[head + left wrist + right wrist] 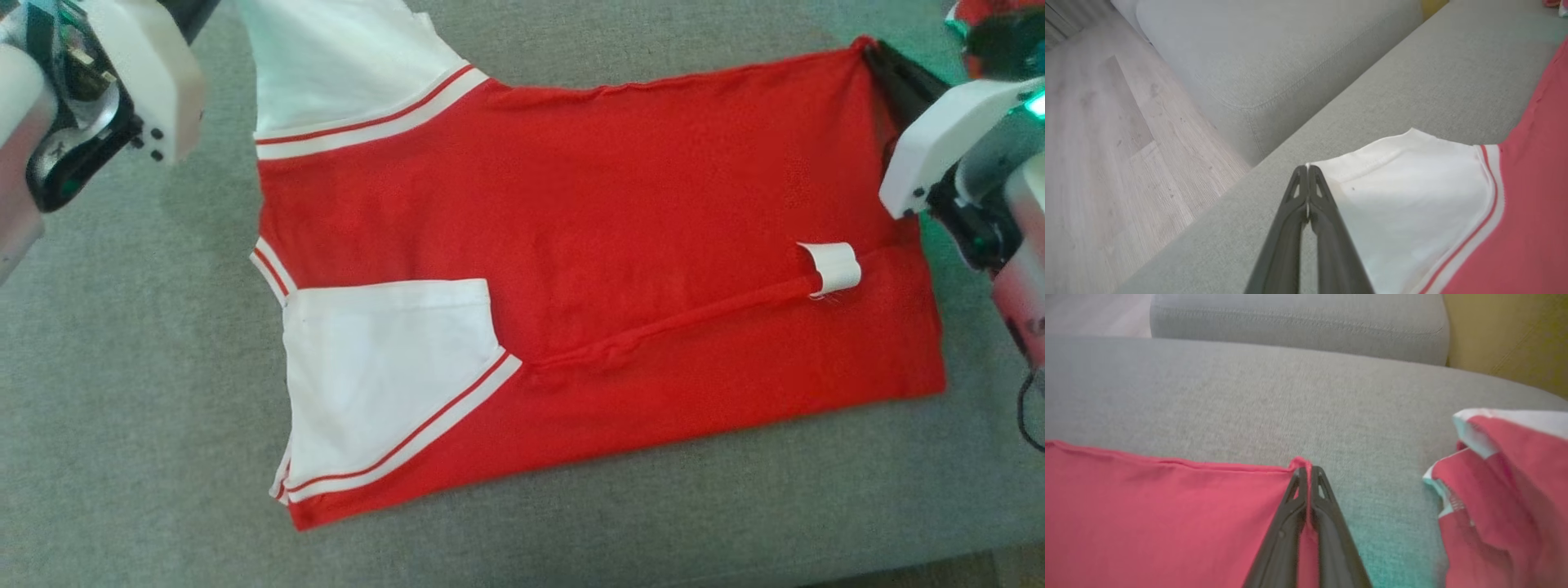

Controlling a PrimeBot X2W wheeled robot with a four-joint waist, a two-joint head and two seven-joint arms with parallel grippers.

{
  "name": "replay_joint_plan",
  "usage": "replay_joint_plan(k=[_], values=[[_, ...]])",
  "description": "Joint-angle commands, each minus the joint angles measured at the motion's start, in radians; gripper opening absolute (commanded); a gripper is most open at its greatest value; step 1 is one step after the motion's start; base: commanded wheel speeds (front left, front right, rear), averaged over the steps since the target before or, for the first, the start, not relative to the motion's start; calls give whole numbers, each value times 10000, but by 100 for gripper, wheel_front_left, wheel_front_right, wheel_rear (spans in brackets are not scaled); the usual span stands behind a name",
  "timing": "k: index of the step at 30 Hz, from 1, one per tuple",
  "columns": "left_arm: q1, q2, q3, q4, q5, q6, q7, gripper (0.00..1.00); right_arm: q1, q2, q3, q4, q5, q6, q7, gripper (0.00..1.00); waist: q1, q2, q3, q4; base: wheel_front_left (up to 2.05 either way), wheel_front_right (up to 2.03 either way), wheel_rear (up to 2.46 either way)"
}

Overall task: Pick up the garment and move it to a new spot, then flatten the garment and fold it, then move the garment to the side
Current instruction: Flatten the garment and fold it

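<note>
The garment (620, 245), a red shirt with white, red-striped sleeves, lies spread flat on the grey sofa seat (122, 367). One sleeve is folded over its body at the lower left (384, 376). The other sleeve (1412, 196) points to the far left, and my left gripper (1307, 167) is shut on its white corner. My right gripper (1307, 468) is shut on the garment's far right corner (1300, 461), with red cloth pinched between the fingers. In the head view that gripper (870, 51) reaches in from the upper right. A white label (833, 268) sticks up near the hem.
Another bunched red and white cloth (1502, 490) lies on the seat just right of my right gripper. The sofa's back cushion (1274, 53) rises behind the seat, with wooden floor (1106, 163) beyond the left end. The seat's front edge (939, 563) runs along the bottom right.
</note>
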Motion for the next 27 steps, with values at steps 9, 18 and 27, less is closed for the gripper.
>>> replay_joint_plan(k=[9, 18, 27], values=[[-951, -204, 633, 1052, 265, 17, -2447, 0, -362, -465, -421, 136, 574, -9, -1151, 0, 0, 0, -571, 383, 0, 0, 0], [760, 69, 476, -147, -365, 17, -2683, 0, 1144, -987, -174, -159, 1189, -9, -1352, 0, 0, 0, -1637, 944, 0, 0, 0], [2741, 1099, 452, -1822, -274, 103, -2783, 0, 2733, -1503, -510, -979, 1446, -9, -1687, 0, 0, 0, -2120, 1227, 0, 0, 0]])
